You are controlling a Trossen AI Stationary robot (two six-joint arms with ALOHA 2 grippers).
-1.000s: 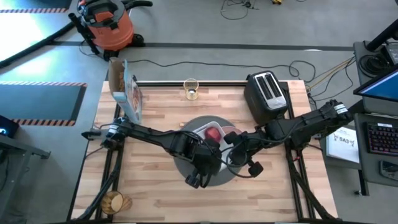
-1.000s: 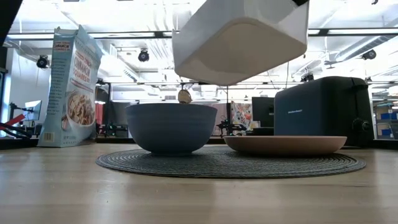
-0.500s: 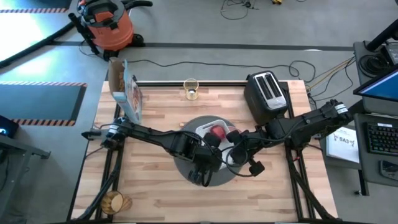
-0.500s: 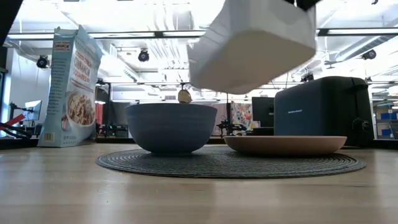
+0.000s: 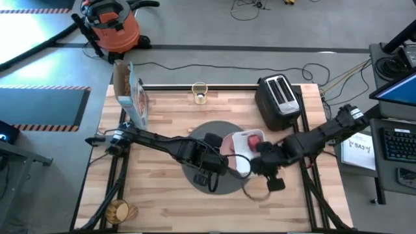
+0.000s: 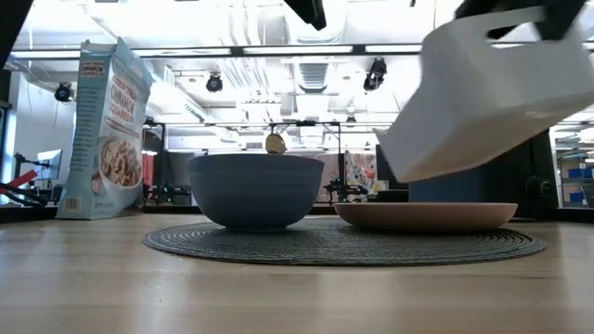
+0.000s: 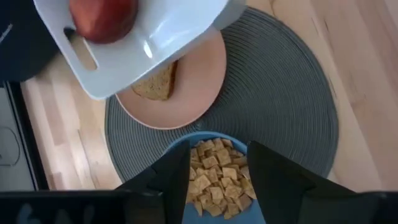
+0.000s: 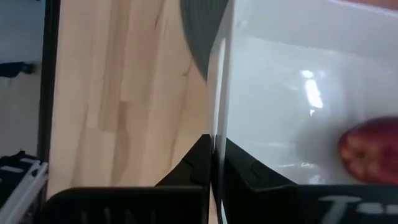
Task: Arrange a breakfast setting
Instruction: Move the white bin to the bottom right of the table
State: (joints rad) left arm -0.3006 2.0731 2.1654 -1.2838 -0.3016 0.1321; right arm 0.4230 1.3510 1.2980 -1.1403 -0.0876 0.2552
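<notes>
A round dark grey mat [image 5: 224,133] lies mid-table. On it stand a blue bowl [image 7: 217,180] of cereal pieces and a pink plate [image 7: 202,87] with a toast slice [image 7: 158,84]. My left gripper [image 7: 217,180] hovers open just above the bowl, touching nothing. My right gripper [image 8: 216,162] is shut on a white rectangular tray [image 5: 244,146] that carries a red apple [image 5: 252,140] over the mat's right part. A glass [image 5: 199,94] stands at the far edge. The spoon is not in view. My right gripper pinches the tray's upright side wall [image 8: 219,118], one finger inside the tray and one outside. It comes from the table's right side. The tray is lifted clear above the plate and tilted [image 6: 473,102], with the apple [image 8: 367,152] lying inside it.
A black toaster [image 5: 278,101] stands at the far right, a cereal box [image 5: 133,97] at the far left. A small round woven item [image 5: 120,211] lies at the near left corner. Bare wood lies along the near edge and left of the mat.
My right gripper has carried the tray toward the table's right and near edges, off the mat's middle. The tray has tipped and now shows tilted in the low view, the apple still inside.
</notes>
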